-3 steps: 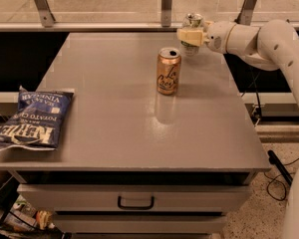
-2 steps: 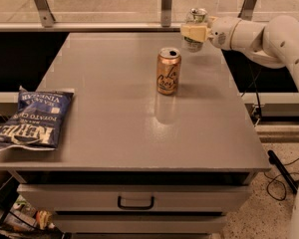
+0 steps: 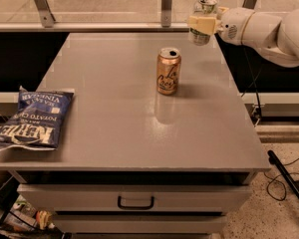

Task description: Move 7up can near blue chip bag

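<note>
The 7up can point(image 3: 203, 34), small and silver-white with green markings, is held in my gripper point(image 3: 203, 23), lifted above the far right corner of the grey table point(image 3: 139, 128). The gripper's cream fingers point(image 3: 199, 22) are shut around the can's middle. The white arm reaches in from the right. The blue chip bag point(image 3: 32, 119) lies flat at the table's left front edge, partly overhanging it, far from the can.
A gold-orange can point(image 3: 168, 70) with script lettering stands upright near the middle of the table, between the gripper and the bag. A drawer with a handle point(image 3: 135, 202) is below the tabletop. Railing posts stand behind the table.
The gripper has risen with the 7up can, lifting it higher above the table's far right corner. The gold can and the bag have not moved.
</note>
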Controlling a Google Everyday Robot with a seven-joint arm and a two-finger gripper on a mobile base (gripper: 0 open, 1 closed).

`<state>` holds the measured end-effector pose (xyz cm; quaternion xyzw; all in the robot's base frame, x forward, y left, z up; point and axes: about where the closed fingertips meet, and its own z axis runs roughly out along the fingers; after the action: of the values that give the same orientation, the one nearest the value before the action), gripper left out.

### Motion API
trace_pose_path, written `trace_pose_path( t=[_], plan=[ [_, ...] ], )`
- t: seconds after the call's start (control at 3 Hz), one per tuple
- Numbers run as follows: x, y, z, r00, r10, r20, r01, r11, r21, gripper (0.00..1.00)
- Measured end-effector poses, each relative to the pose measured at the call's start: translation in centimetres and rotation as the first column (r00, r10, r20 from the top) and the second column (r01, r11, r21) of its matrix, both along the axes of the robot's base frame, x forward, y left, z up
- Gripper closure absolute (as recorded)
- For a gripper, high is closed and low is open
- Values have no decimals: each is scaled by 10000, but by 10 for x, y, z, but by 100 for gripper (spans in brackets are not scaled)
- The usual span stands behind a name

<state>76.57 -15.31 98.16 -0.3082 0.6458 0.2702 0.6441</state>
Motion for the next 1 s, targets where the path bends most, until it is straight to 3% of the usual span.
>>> trace_pose_path(
  t=[0.67, 1.0],
  plan=[
    [-47, 13, 33, 9994, -321, -95, 314, 9974, -647, 100],
    [-68, 28, 49, 9998, -174, -5, 173, 9956, -923, 100]
  ],
)
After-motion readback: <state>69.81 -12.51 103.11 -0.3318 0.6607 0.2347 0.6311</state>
